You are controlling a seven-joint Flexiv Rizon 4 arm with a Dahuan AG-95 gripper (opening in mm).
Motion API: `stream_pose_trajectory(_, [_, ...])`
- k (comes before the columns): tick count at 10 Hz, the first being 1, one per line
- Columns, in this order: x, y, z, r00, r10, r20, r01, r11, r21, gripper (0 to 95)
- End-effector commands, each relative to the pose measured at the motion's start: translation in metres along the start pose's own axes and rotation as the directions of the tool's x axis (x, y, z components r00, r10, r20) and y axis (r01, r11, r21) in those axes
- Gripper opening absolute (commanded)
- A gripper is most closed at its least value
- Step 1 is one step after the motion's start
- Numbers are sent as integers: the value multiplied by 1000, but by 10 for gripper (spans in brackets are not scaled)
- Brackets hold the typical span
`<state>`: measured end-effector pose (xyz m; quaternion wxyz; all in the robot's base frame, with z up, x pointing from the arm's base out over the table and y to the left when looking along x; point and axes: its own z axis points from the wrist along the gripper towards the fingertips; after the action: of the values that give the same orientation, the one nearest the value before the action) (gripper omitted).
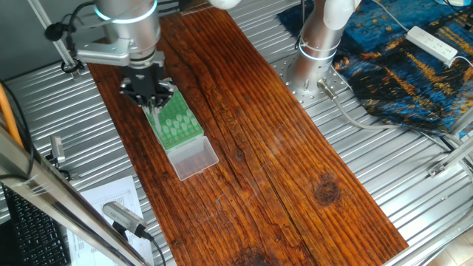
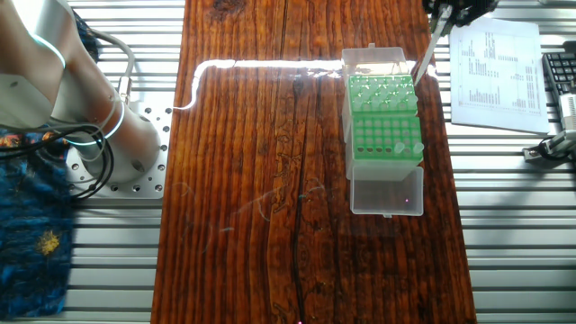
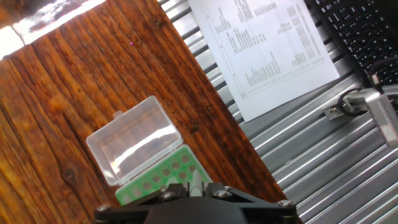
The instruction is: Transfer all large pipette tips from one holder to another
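Above the green plastic tip rack (image 1: 176,118) in one fixed view, the black two-finger gripper (image 1: 150,94) hangs; in the other, closed fingers pinch one translucent conical pipette tip (image 2: 423,61), others (image 2: 409,147) racked; hand view: tip (image 3: 195,184) between fingers; light, slippery, best pinched at its wide collar.

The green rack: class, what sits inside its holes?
In the green rack, whitish large pipette tips occupy holes at both ends, while the middle rows look empty. The gripper holds one tip above it. Tip shafts below the rack's top are hidden.
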<state>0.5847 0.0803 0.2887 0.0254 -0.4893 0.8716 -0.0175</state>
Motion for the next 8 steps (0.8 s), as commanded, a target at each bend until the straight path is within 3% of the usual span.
stream_pose_trajectory(1, [-3,1,0,1000,11,4,-11,1000,-7,0])
stream_pose_trajectory(8, [2,6,7,1000,5,1,-5,1000,-1,0])
